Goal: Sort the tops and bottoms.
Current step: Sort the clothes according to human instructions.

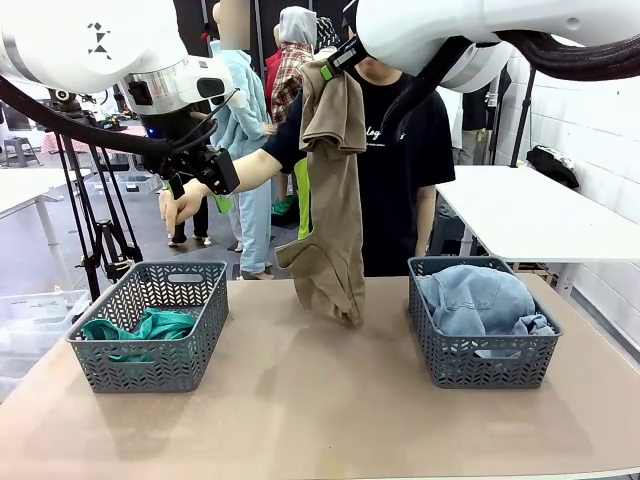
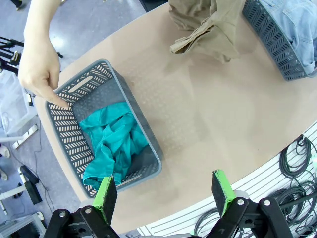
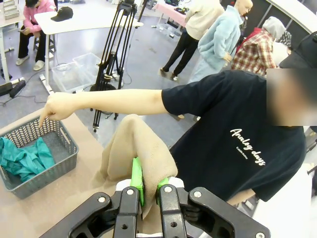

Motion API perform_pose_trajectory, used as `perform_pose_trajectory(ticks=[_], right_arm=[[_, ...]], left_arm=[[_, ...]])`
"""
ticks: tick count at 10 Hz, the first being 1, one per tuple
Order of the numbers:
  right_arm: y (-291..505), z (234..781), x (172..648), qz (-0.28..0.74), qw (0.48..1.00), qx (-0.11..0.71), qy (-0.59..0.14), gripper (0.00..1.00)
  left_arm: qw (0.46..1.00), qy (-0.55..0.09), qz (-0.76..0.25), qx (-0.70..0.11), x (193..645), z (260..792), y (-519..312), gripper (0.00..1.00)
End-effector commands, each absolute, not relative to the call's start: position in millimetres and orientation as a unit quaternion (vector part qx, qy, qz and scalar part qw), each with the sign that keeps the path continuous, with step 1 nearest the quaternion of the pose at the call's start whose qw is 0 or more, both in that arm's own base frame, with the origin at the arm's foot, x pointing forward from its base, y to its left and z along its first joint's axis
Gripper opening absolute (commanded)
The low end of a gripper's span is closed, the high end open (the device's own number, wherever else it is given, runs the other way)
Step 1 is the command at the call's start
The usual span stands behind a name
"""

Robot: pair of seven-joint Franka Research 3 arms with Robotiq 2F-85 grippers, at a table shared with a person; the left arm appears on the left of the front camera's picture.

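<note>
Right pincer (image 3: 146,186) pressed together on the plain tan-beige soft garment (image 1: 333,190), green pads pinching a bunched fold; seen high at 12 o'clock in the front view. Garment hanging long from there, lower hem touching or just above the brown table (image 1: 320,400), between the two baskets.

Left pincer (image 2: 166,191) spread wide, holding nothing, hovering above the table edge with the left grey plastic lattice basket (image 2: 143,144) at about 11 o'clock of it in its wrist view. Crumpled teal-green soft garment (image 2: 111,141) lying inside that basket, toward its near end; in the front view at 8 o'clock.

Person's hand (image 2: 42,64) reaching over the far rim of the left basket, index finger pointing down into it, fingertip just at the rim.

Right grey plastic lattice basket (image 1: 480,360) at 4 o'clock in the front view, piled with pale washed-blue denim (image 1: 475,300); separate pairs of shorts hard to tell apart in the heap.
</note>
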State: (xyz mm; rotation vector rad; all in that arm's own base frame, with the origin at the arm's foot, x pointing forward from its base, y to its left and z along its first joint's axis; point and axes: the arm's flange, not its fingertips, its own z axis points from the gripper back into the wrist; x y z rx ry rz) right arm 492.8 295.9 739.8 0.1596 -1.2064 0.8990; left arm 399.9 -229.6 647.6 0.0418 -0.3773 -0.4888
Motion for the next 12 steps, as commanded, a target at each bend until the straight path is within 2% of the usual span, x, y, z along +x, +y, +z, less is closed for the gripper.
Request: perform_pose_trajectory(ticks=[1,4,7,9,12], right_arm=[[296,745,492,0.408,0.721,0.07,-0.556,0.0],[296,745,492,0.408,0.721,0.07,-0.556,0.0],[296,745,492,0.408,0.721,0.07,-0.556,0.0],[296,745,492,0.408,0.721,0.07,-0.556,0.0],[296,745,492,0.408,0.721,0.07,-0.556,0.0]], left_arm=[[0.952,-0.184,-0.241,0.027,399,649,-227,1.0],[0.953,-0.186,-0.24,0.021,400,648,-230,1.0],[0.962,-0.215,-0.166,0.025,395,674,-140,1.0],[0.97,-0.198,-0.127,0.056,403,676,-80,1.0],[0.977,-0.195,-0.089,0.009,415,687,-10,1.0]])
